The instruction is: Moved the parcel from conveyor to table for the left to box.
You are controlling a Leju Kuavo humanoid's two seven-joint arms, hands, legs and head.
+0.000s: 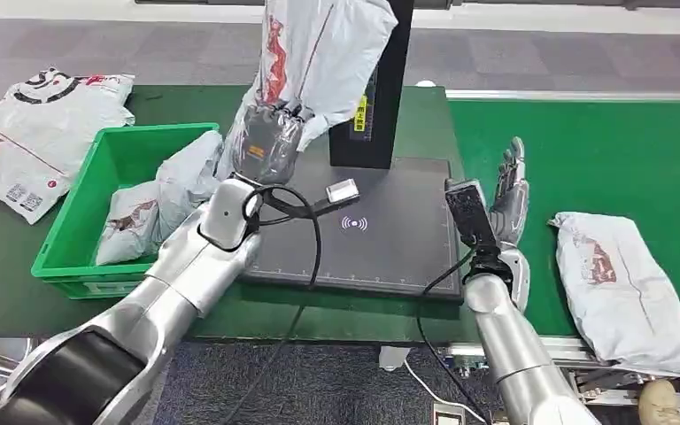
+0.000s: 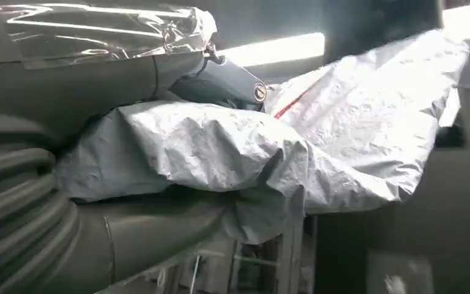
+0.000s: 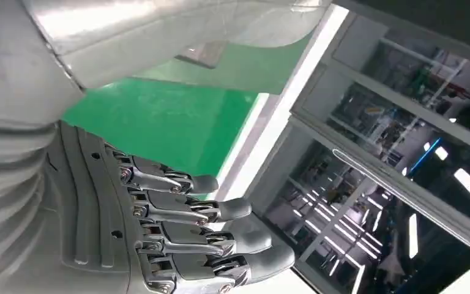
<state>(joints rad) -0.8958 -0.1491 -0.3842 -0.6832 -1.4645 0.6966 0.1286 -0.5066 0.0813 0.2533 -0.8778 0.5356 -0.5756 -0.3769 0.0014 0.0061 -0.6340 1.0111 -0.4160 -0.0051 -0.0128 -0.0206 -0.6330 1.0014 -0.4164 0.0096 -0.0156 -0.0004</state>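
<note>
Got my left hand (image 1: 268,142) clamped on a crinkly white plastic parcel (image 1: 319,53), held up over the dark scanner pad (image 1: 381,239). Right hand (image 1: 506,197) is empty, fingers straight. I'd swing left and drop low into the green plastic crate (image 1: 106,164), no flinging.

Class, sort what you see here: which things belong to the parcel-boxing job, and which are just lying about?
Part of the job:
- left hand holding up a white parcel
- green box with parcels inside
- parcel on the conveyor
- right hand, empty

Lying about:
- flat parcels left of the box
- black scanner pad
</note>
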